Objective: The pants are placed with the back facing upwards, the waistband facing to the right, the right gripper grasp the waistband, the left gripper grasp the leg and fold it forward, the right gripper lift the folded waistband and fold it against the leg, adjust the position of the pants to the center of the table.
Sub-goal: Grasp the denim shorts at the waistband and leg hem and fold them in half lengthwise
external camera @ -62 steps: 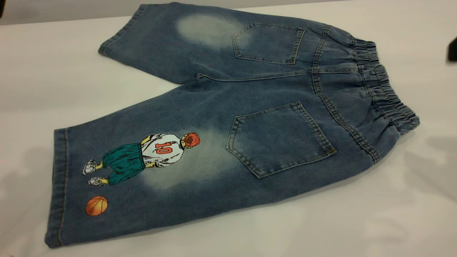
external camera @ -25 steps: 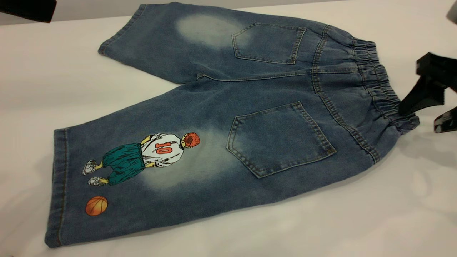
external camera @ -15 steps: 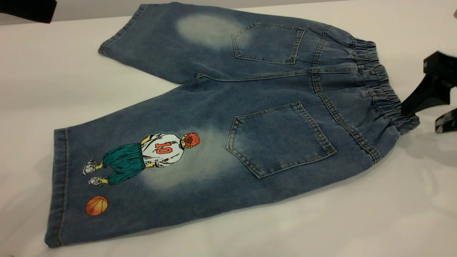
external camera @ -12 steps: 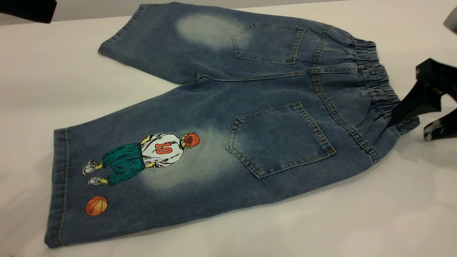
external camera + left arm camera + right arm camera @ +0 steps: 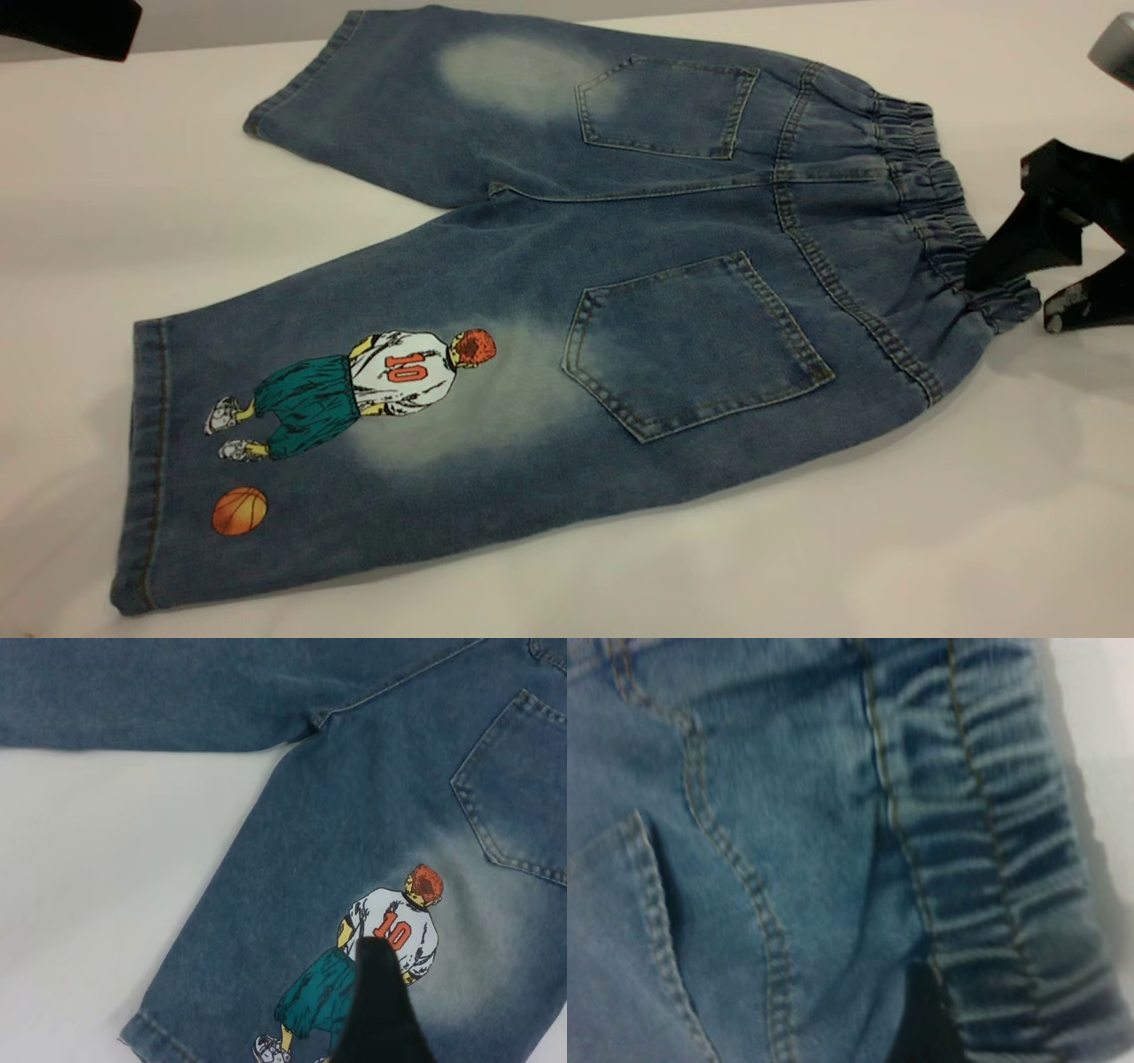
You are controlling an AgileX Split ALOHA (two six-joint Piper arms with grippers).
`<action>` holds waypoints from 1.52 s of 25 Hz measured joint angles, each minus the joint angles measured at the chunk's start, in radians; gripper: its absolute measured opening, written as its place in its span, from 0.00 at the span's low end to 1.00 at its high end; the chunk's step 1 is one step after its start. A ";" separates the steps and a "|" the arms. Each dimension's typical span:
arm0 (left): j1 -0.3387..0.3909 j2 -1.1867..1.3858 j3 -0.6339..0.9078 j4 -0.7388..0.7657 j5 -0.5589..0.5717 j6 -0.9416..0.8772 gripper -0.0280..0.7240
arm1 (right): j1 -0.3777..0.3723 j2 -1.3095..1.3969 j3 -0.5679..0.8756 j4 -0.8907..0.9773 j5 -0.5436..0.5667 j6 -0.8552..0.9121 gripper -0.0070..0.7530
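The blue denim pants point(image 5: 620, 266) lie flat, back up, on the white table point(image 5: 797, 549). The gathered waistband point(image 5: 939, 204) is at the right. The leg point(image 5: 310, 425) with the "10" player print points to the near left. My right gripper point(image 5: 1010, 303) is open at the waistband's near end, one finger point(image 5: 1019, 244) resting on the elastic and the other on the table just beyond it. The right wrist view shows the waistband point(image 5: 1010, 859) close up beside a dark finger point(image 5: 921, 1028). My left gripper point(image 5: 66, 22) hangs at the far left; one finger point(image 5: 376, 1010) shows over the leg's print point(image 5: 390, 930).
The plain leg point(image 5: 399, 97) with a faded patch lies at the far side, and two back pockets point(image 5: 691, 341) face up. Bare table surrounds the pants on the near side and at the left. A grey part point(image 5: 1114, 40) of the right arm shows at the right edge.
The right gripper came down until one finger lies on the waistband's near end. The left arm appeared at the top left. The pants have not moved.
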 joint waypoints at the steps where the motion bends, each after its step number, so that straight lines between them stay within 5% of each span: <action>1: 0.000 0.000 0.000 0.000 0.000 0.000 0.64 | 0.000 0.007 -0.002 0.000 0.005 0.001 0.61; 16: 0.000 0.000 0.000 0.000 0.015 0.000 0.64 | 0.000 0.085 -0.003 0.142 0.078 -0.170 0.58; 19: 0.000 0.000 0.000 0.011 0.023 0.000 0.64 | 0.000 0.086 -0.003 0.141 0.073 -0.180 0.49; 25: 0.000 0.009 0.034 0.115 0.021 -0.004 0.59 | 0.000 0.089 -0.002 0.138 0.092 -0.192 0.10; 38: -0.001 0.296 0.159 0.162 -0.074 -0.012 0.59 | 0.000 0.087 -0.002 0.136 0.182 -0.190 0.06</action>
